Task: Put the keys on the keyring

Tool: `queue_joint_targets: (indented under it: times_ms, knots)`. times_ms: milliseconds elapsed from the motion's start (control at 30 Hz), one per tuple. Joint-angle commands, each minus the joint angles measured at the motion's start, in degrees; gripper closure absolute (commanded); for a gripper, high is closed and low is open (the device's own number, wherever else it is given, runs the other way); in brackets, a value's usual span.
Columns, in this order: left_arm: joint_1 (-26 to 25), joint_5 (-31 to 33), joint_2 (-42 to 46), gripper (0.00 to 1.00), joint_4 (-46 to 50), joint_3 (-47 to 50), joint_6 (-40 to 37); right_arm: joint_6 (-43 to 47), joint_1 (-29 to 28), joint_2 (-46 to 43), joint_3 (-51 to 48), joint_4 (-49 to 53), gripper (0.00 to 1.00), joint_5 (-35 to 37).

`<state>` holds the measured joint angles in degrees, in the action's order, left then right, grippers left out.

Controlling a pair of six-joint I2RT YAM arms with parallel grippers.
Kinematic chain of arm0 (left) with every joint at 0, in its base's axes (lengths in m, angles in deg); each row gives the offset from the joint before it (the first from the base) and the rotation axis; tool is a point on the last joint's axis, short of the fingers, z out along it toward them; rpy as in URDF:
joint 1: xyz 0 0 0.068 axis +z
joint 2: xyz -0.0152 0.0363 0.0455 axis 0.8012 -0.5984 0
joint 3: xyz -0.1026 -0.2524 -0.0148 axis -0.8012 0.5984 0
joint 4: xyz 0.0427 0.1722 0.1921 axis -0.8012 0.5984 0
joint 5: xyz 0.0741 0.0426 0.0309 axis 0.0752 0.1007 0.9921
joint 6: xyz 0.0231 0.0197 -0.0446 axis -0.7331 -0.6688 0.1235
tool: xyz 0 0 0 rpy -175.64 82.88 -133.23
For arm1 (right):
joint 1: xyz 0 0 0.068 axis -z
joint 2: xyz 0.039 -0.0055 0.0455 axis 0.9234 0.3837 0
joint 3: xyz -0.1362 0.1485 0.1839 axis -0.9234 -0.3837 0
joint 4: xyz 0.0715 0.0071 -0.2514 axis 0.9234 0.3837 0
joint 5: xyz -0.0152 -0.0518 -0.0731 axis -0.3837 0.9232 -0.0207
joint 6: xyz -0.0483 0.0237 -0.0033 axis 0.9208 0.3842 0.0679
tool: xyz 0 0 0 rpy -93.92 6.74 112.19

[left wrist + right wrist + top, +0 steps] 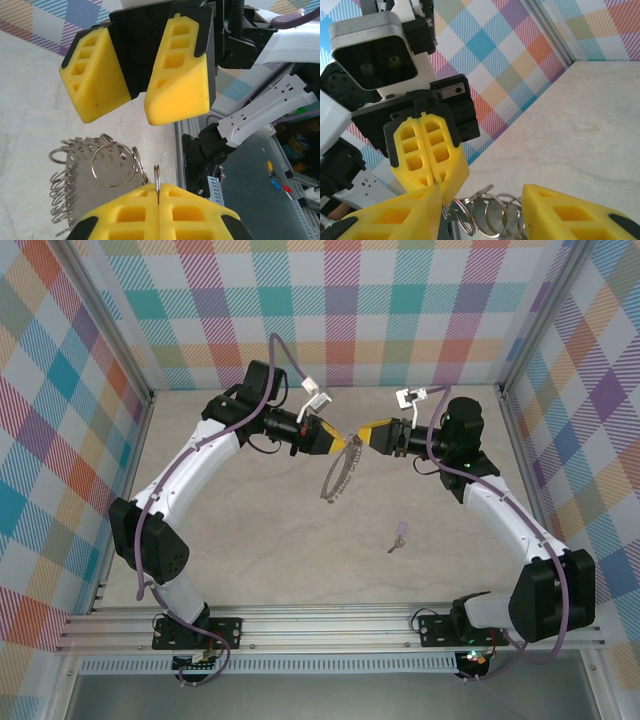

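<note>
Above the table (250,540), the left gripper (347,445) was pressed together on the rim of the keyring (335,478), which hung below it. The right gripper (361,439), facing it tip to tip, was spread and pinched nothing. The key (400,535) lay flat, well apart, on the right arm's side, with its blade slanting toward the bases.
</note>
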<state>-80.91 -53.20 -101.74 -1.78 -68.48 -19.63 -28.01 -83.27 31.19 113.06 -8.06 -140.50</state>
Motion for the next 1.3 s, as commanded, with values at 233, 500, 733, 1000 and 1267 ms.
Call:
queue_joint_targets:
  times_ms: [233,500,733,1000,1267]
  knots:
    - [0.2,-4.3,-1.5,1.00,4.6,-4.5,-3.4,1.7,-2.1,-0.2,1.1,-1.6,0.66,-2.6]
    - [0.3,-4.2,-2.5,1.00,5.7,-5.2,-4.9,4.1,-2.0,-3.6,1.0,3.4,0.60,5.3]
    - [0.7,-3.9,-2.6,1.00,5.2,-5.4,-5.1,2.8,-2.1,-7.0,0.5,4.4,0.60,6.4]
    - [0.9,-4.5,-3.8,1.00,5.0,-7.5,-5.0,-0.9,-4.6,-7.7,-1.4,1.4,0.66,5.8]
    - [0.9,-4.9,-3.6,1.00,5.4,-7.9,-4.9,-0.6,-6.0,-6.9,-2.8,0.6,0.66,7.9]
